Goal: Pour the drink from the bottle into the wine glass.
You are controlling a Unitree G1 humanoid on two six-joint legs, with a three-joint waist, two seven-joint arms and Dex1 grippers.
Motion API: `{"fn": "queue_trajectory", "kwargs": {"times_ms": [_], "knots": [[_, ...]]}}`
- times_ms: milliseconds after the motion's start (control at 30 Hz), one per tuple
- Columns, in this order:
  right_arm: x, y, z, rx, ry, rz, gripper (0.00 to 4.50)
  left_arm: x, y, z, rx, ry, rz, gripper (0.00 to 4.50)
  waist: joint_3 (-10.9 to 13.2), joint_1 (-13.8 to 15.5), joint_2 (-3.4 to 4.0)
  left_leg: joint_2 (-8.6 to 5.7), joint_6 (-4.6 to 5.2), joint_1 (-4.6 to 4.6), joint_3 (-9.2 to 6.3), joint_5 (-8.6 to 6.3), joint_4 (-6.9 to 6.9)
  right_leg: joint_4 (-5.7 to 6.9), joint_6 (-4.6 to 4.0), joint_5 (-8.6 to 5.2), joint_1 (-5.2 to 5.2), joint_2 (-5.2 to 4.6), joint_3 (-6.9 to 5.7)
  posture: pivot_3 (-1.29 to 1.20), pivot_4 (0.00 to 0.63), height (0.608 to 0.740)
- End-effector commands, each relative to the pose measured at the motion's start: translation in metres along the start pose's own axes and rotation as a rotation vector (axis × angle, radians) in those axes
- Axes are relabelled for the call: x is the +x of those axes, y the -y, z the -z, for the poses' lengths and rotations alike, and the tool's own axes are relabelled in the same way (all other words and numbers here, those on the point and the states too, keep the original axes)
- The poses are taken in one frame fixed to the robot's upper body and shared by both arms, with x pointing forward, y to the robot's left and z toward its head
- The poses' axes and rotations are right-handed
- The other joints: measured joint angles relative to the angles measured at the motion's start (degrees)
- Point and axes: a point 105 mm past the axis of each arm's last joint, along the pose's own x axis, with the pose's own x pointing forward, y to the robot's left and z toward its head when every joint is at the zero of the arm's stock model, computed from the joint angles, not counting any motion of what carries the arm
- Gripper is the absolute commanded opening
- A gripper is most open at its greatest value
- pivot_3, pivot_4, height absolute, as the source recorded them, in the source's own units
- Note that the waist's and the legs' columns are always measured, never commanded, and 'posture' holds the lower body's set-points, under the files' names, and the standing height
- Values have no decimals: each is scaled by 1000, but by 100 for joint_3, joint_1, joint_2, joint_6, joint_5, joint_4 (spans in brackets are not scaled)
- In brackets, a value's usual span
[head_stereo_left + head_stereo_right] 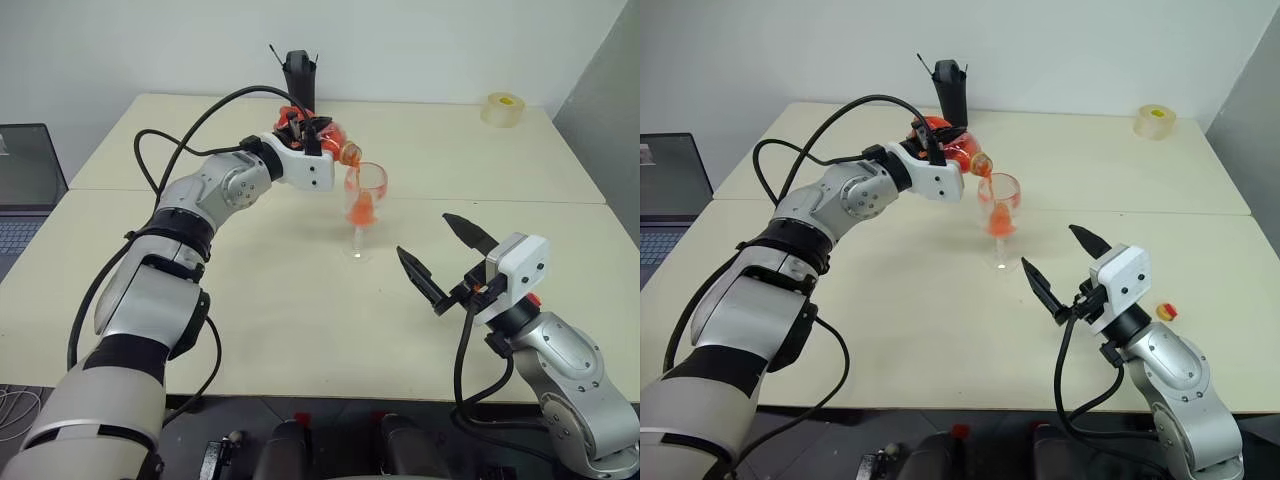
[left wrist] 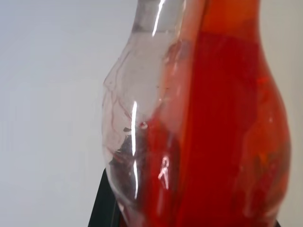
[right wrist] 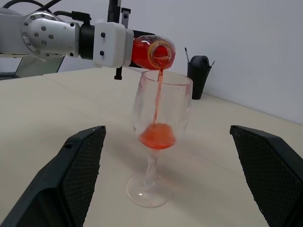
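Note:
My left gripper [image 1: 306, 131] is shut on the bottle [image 1: 331, 141], holding it tipped on its side above the wine glass [image 1: 364, 205]. The bottle's open mouth [image 3: 160, 53] sits just over the glass rim. A thin stream of the red drink [image 3: 157, 101] falls into the bowl, where a shallow red pool [image 3: 157, 136] lies. In the left wrist view the bottle [image 2: 203, 118] is roughly half full of red liquid. The glass stands upright on the table [image 1: 250, 300]. My right gripper [image 1: 425, 235] hovers open in front of and to the right of the glass, with nothing between its fingers.
A tall black cup [image 1: 299, 78] stands just behind the bottle. A roll of clear tape [image 1: 503, 108] lies at the far right corner. A small yellow cap [image 1: 1167, 312] rests on the table by my right arm. A laptop [image 1: 25, 190] sits off the left edge.

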Motion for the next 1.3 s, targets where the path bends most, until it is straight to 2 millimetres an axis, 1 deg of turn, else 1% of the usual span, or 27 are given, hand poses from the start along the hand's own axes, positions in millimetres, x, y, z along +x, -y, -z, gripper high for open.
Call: {"fn": "queue_trajectory", "kwargs": {"times_ms": [33,1300], "knots": [[0,-1,-10,-15,41,-2,4500,1,-26,-2,44,17,-68,954,0,-1,0,0,0,0,0,0,0,1,0,0,0,0,0,0,150,740],[3,-2,-7,-12,37,-21,4500,0,-30,2,86,3,-86,953,0,0,0,-2,0,0,0,0,1,2,0,0,-1,-1,0,0,150,740]]}}
